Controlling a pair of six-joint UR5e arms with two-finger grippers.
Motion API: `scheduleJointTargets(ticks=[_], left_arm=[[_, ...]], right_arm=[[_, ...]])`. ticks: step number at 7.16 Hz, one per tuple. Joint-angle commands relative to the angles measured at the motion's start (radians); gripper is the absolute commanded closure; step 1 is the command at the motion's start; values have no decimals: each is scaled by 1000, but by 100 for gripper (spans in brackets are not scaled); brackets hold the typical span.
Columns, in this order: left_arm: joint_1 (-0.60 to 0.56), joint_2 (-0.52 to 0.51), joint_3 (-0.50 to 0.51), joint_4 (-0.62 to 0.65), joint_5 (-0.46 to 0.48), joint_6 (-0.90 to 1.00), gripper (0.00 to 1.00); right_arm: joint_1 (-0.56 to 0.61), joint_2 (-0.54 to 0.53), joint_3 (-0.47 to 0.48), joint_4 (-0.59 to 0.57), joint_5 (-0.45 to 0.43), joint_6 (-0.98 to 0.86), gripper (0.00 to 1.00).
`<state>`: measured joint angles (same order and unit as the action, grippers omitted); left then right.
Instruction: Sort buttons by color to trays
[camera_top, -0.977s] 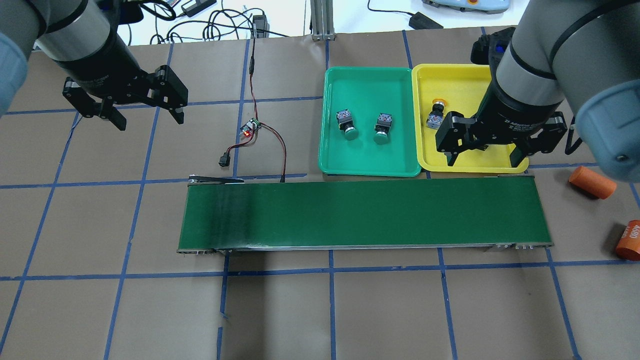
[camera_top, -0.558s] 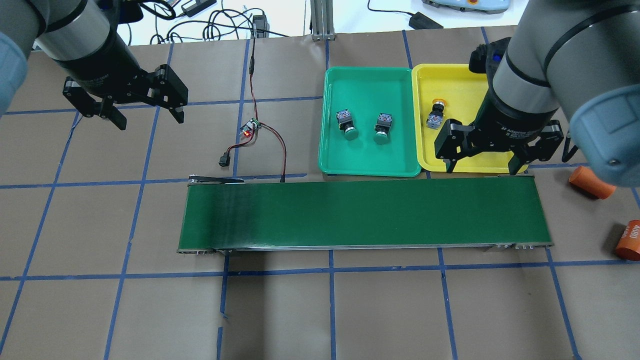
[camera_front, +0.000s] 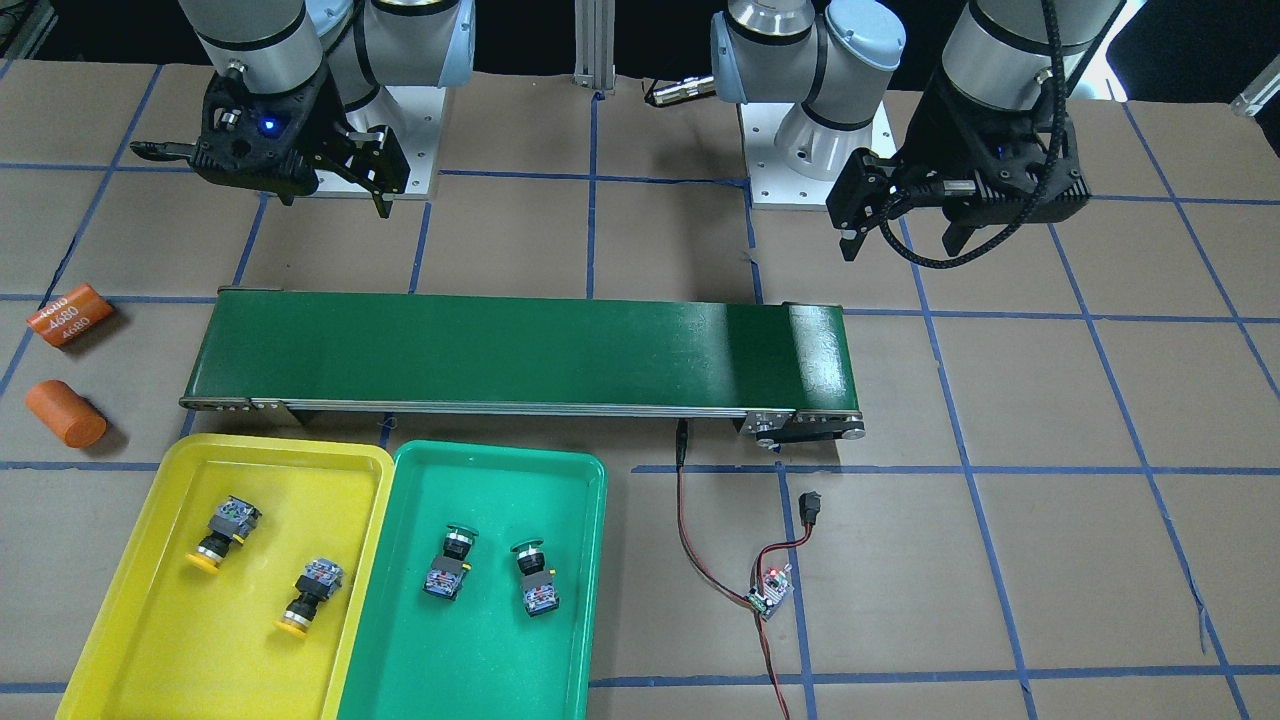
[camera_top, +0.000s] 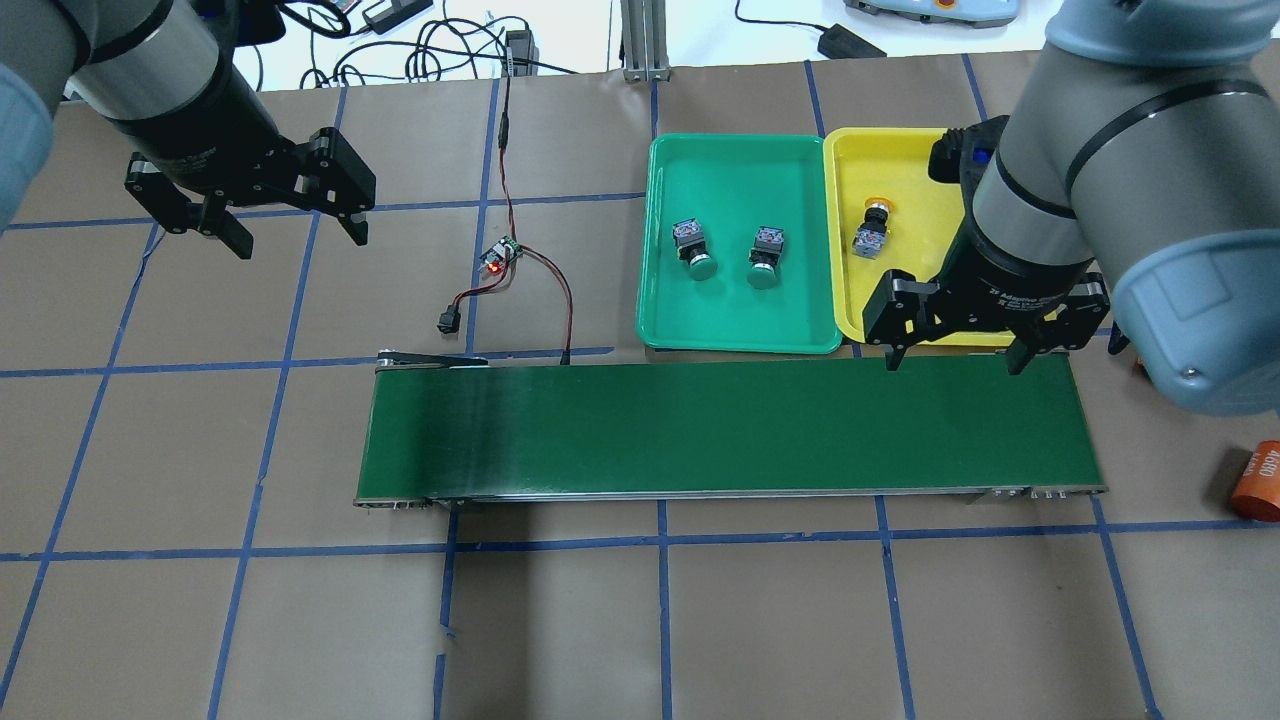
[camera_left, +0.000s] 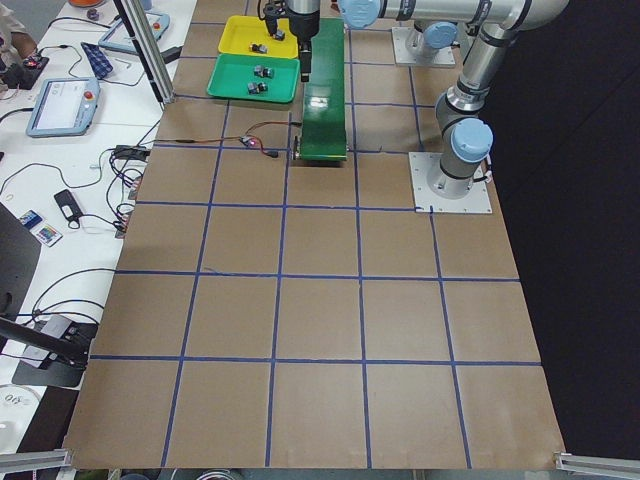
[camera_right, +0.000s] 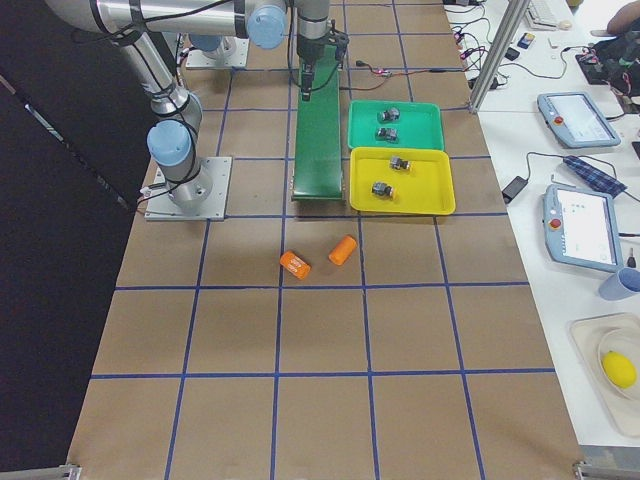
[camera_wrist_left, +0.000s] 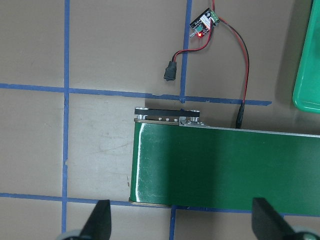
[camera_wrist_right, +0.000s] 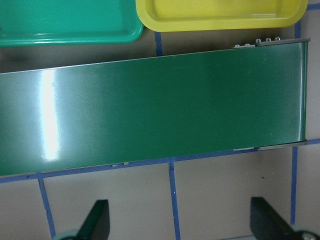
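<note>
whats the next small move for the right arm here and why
Probably just pull the right gripper toward the robot's base and park it. Its jaws are open and empty above the conveyor belt's edge. Both yellow buttons lie in the yellow tray, both green buttons in the green tray, and the belt carries none, so sorting looks done.

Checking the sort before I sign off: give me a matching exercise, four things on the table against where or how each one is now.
Things:
1 green-capped buttons
2 yellow-capped buttons
3 orange cylinders
4 right claw

Places or states:
A loose, beside the end of the conveyor belt
B in the teal tray
C open and empty
D in the yellow tray

Pairs: 1-B, 2-D, 3-A, 4-C.
</note>
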<state>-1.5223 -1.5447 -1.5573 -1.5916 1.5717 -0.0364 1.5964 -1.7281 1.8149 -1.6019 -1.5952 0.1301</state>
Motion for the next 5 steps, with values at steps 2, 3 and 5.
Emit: scheduleJointTargets(ticks=[2,3,5], left_arm=[[1,-2,2,1,-1,0,0],[-1,-2,2,1,-1,0,0],[1,-2,-1,-1,1,0,0]], right_arm=[[2,36,-58,-29,20,20,0],[3,35,-63,14,18,19,0],[7,21,-75,58,21,19,0]])
